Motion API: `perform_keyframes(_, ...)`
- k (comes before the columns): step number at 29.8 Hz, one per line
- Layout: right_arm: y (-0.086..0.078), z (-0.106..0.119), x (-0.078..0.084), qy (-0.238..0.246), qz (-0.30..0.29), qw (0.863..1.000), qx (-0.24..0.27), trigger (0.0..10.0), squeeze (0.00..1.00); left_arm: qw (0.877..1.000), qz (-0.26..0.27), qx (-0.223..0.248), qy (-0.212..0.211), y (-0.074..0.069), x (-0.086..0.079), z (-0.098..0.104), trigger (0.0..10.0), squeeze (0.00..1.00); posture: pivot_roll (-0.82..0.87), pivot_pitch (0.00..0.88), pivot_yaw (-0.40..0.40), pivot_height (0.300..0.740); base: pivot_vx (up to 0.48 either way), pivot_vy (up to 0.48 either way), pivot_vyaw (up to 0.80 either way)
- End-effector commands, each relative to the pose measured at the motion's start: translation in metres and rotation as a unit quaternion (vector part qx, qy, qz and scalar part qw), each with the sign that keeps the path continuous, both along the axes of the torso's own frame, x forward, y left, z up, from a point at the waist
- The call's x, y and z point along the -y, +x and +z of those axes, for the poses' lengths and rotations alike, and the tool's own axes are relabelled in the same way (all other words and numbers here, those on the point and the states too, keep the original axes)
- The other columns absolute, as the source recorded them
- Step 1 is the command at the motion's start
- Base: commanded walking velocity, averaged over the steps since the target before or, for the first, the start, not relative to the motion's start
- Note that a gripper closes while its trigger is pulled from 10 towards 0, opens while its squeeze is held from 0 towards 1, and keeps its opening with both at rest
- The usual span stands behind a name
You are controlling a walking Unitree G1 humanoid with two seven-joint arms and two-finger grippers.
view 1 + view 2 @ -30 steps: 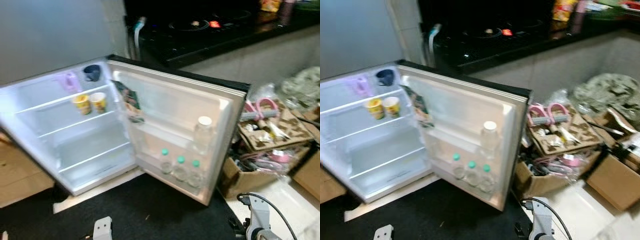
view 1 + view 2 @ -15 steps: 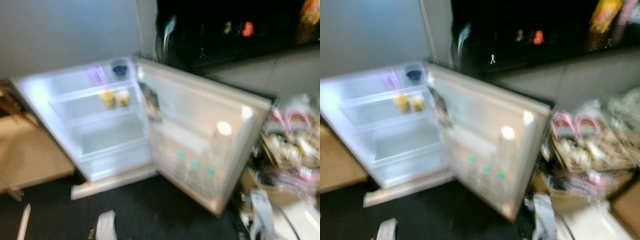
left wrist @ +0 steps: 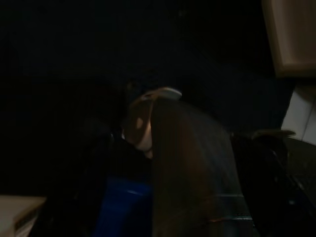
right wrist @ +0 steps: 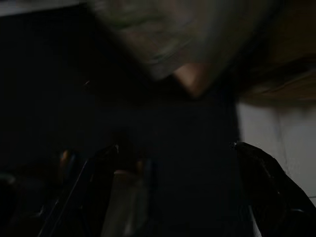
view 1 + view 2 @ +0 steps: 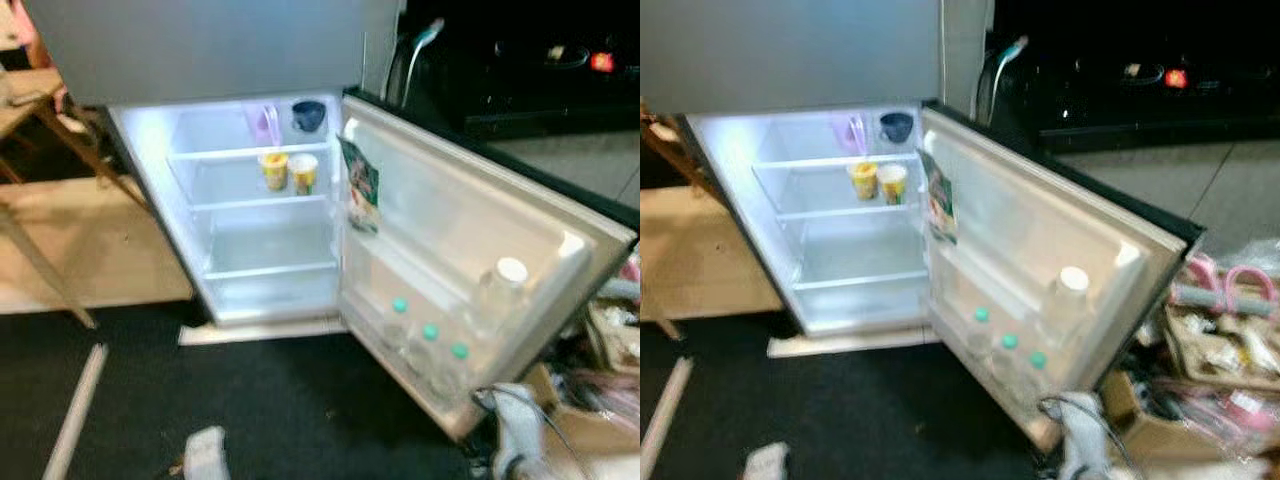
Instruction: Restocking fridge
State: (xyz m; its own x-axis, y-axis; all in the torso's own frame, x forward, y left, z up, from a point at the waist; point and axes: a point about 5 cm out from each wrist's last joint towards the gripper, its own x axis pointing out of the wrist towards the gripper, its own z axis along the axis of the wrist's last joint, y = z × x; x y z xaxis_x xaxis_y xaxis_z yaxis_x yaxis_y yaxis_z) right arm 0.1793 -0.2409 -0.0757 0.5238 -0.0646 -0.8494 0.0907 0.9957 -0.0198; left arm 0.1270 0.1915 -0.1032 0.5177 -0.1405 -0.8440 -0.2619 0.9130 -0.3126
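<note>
The small fridge [image 5: 260,250] stands open and lit. Two yellow cups [image 5: 287,171] sit on its upper shelf, with a dark cup [image 5: 309,115] and a purple thing [image 5: 262,125] above them. The door [image 5: 470,230] swings out to the right and holds a packet [image 5: 360,190], three green-capped bottles [image 5: 430,345] and a taller white-capped bottle [image 5: 503,292]. Both arms hang low over the black mat. In the dark left wrist view, my left gripper [image 3: 197,133] is open, its fingers wide apart. My right gripper [image 4: 174,146] is open, with nothing between its fingers.
A black mat [image 5: 280,410] lies before the fridge. Wooden furniture legs [image 5: 40,250] and a loose stick [image 5: 75,410] are on the left. Cluttered cardboard boxes [image 5: 1210,370] sit right of the door. A dark counter [image 5: 1120,90] runs behind.
The camera has swung left and steadied, so the fridge now sits more central and nearly head-on. Nothing inside the fridge has moved.
</note>
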Motion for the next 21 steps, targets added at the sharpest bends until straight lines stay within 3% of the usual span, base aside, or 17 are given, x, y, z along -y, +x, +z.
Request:
perform_keyframes(1, 0.001, 0.001, 0.003, -0.015, -0.013, 1.000, 0.006, 10.0, 0.00, 1.000, 0.002, -0.001, 0.003, 0.001, -0.002, 0.000, 10.0, 0.00, -0.04, 0.000, 0.017, 0.740, 0.000, 0.000, 0.00)
perform_keyframes(6, 0.005, 0.006, 0.015, -0.056, -0.023, 0.998, 0.012, 10.0, 0.00, 1.000, 0.001, -0.003, 0.000, 0.000, -0.001, 0.000, 10.0, 0.00, -0.04, 0.000, 0.013, 0.740, 0.000, 0.000, 0.00)
perform_keyframes(10, 0.017, 0.022, 0.042, -0.077, -0.115, 0.989, 0.058, 10.0, 0.00, 1.000, -0.003, -0.006, -0.006, -0.003, 0.000, -0.001, 10.0, 0.00, -0.03, 0.000, 0.013, 0.740, 0.000, 0.000, 0.00)
perform_keyframes(12, 0.031, 0.046, 0.072, -0.086, -0.204, 0.968, 0.121, 10.0, 0.00, 1.000, -0.008, -0.009, -0.002, -0.005, -0.003, -0.001, 10.0, 0.00, -0.03, 0.000, 0.012, 0.740, 0.000, 0.000, 0.00)
perform_keyframes(13, 0.031, 0.046, 0.072, -0.086, -0.204, 0.968, 0.121, 10.0, 0.00, 1.000, -0.008, -0.009, -0.002, -0.005, -0.003, -0.001, 10.0, 0.00, -0.03, 0.000, 0.012, 0.740, 0.000, 0.000, 0.00)
perform_keyframes(15, 0.040, 0.069, 0.100, -0.079, -0.291, 0.936, 0.180, 10.0, 0.00, 1.000, -0.010, -0.010, 0.002, -0.006, -0.006, -0.001, 10.0, 0.00, -0.02, 0.000, 0.010, 0.740, 0.000, 0.000, 0.00)
perform_keyframes(16, 0.040, 0.069, 0.100, -0.079, -0.291, 0.936, 0.180, 10.0, 0.00, 1.000, -0.010, -0.010, 0.002, -0.006, -0.006, -0.001, 10.0, 0.00, -0.02, 0.000, 0.010, 0.740, 0.000, 0.000, 0.00)
perform_keyframes(18, 0.044, 0.087, 0.119, -0.073, -0.343, 0.910, 0.223, 10.0, 0.00, 1.000, -0.009, -0.010, 0.003, -0.006, -0.008, -0.001, 10.0, 0.00, -0.02, 0.000, 0.010, 0.740, 0.000, 0.000, 0.00)
perform_keyframes(19, 0.044, 0.087, 0.119, -0.073, -0.343, 0.910, 0.223, 10.0, 0.00, 1.000, -0.009, -0.010, 0.003, -0.006, -0.008, -0.001, 10.0, 0.00, -0.02, 0.000, 0.010, 0.740, 0.000, 0.000, 0.00)
perform_keyframes(20, 0.051, 0.114, 0.143, -0.077, -0.386, 0.876, 0.278, 10.0, 0.00, 1.000, -0.010, -0.009, 0.005, -0.006, -0.009, 0.000, 10.0, 0.00, -0.02, 0.000, 0.008, 0.740, 0.000, 0.000, 0.00)
perform_keyframes(21, 0.051, 0.114, 0.143, -0.077, -0.386, 0.876, 0.278, 10.0, 0.00, 1.000, -0.010, -0.009, 0.005, -0.006, -0.009, 0.000, 10.0, 0.00, -0.02, 0.000, 0.008, 0.740, 0.000, 0.000, 0.00)
